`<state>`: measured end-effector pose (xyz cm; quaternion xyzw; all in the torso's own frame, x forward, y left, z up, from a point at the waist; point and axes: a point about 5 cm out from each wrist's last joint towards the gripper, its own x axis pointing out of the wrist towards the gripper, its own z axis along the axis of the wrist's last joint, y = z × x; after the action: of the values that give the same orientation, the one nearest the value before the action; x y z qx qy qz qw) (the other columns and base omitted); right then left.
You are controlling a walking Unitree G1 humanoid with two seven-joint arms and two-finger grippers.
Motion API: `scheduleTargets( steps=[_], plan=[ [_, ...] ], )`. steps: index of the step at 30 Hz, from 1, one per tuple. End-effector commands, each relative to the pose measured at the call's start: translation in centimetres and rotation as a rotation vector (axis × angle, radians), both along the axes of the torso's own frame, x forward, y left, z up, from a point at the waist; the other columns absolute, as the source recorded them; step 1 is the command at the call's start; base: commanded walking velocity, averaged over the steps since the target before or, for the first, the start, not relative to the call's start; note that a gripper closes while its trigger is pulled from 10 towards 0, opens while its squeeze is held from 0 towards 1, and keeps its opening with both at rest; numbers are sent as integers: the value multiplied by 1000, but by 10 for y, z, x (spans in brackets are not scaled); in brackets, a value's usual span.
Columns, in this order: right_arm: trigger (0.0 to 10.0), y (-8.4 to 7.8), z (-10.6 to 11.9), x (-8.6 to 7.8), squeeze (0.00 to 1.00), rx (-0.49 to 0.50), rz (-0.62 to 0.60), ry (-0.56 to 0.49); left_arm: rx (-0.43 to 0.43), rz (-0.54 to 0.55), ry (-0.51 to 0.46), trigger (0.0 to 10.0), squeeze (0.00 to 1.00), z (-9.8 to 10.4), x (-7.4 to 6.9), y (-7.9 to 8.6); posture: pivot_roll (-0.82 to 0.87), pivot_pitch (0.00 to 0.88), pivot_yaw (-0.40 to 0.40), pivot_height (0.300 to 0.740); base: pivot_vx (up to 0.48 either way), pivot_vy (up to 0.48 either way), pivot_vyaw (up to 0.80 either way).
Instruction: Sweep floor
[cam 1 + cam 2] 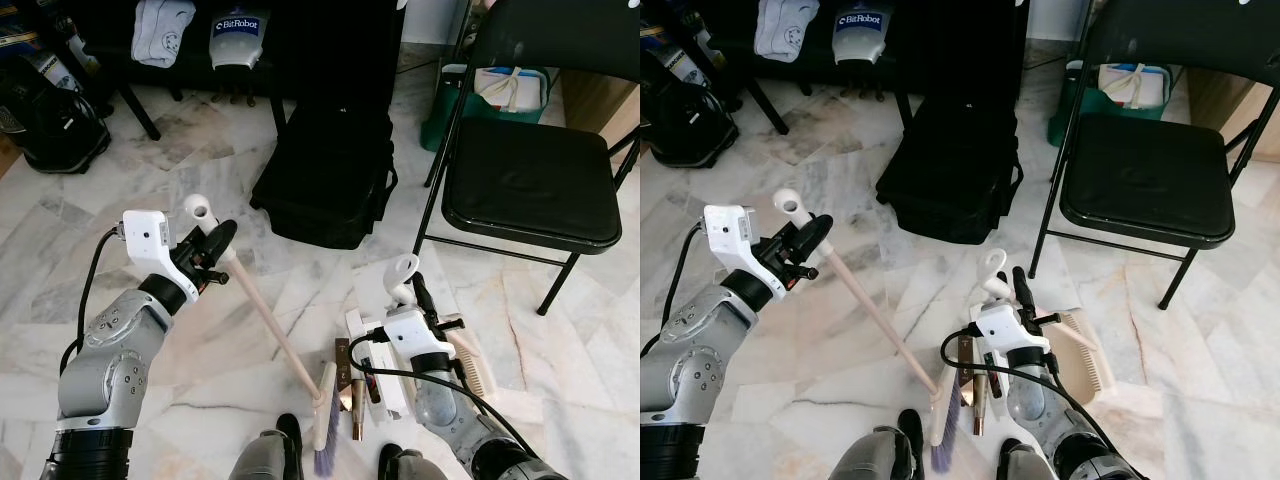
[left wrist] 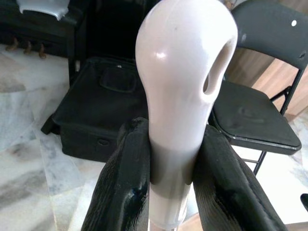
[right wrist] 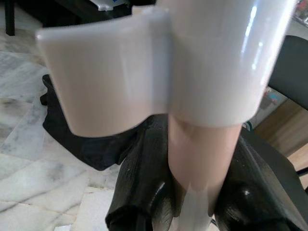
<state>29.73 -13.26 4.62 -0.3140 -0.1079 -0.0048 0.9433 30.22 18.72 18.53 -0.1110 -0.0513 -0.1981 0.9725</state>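
L pincer (image 1: 212,250) clamps broom (image 1: 268,322) handle near its top; bristles rest on marble floor (image 1: 560,360) by robot's feet. R pincer (image 1: 418,295) grips dustpan (image 1: 470,362) handle upright, w/ pan beside a black chair (image 1: 528,175).

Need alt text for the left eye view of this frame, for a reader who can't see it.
The left gripper is shut on a broom slanting down to the marble floor, while the right gripper is shut on a dustpan handle. Behind stand a black bag and a folding chair.
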Motion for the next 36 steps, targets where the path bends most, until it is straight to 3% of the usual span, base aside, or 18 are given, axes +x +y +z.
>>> scheduleTargets(
  steps=[1, 8, 14, 17, 20, 21, 23, 30, 36],
  plan=[
    [10000, 6, -7, -7, 0, -10, 20, 12, -24, -15, -17, 10000, 0, 6, -3, 0, 205, 311, 103, 740, 0, 0, 0],
    [10000, 10, -8, -11, 0, -96, 5, -56, -20, -35, -28, 10000, 0, 11, -3, 0, 207, 306, 105, 740, 0, 0, 0],
    [10000, 6, -10, -15, 0, -166, -85, -113, -17, -35, -48, 10000, 0, 17, -1, 1, 204, 310, 105, 740, 0, 0, 0],
    [10000, 5, -14, -17, 0, -98, -110, -60, -11, -48, -47, 10000, 0, 18, -1, 0, 199, 311, 105, 740, 0, 0, 0],
    [10000, -4, -25, -20, 0, 143, -247, 83, -8, -57, -45, 10000, 0, 18, 0, -1, 197, 307, 105, 740, 0, 0, 0],
    [10000, -4, -25, -20, 0, 143, -247, 83, -8, -57, -45, 10000, 0, 18, 0, -1, 197, 307, 105, 740, 0, 0, 0],
    [10000, -14, -29, -23, 0, 266, -342, 125, -7, -58, -46, 10000, 0, 19, 0, -1, 200, 307, 106, 740, 0, 0, 0],
    [10000, -12, -25, -21, 0, 197, -308, 82, -13, -62, -50, 10000, 0, 20, -2, -1, 204, 310, 108, 740, 0, 0, 0],
    [10000, 2, -21, -20, 0, 146, -183, 63, -56, -103, -36, 10000, 0, 21, -3, -4, 206, 313, 109, 740, 0, 0, 0]
  ],
)
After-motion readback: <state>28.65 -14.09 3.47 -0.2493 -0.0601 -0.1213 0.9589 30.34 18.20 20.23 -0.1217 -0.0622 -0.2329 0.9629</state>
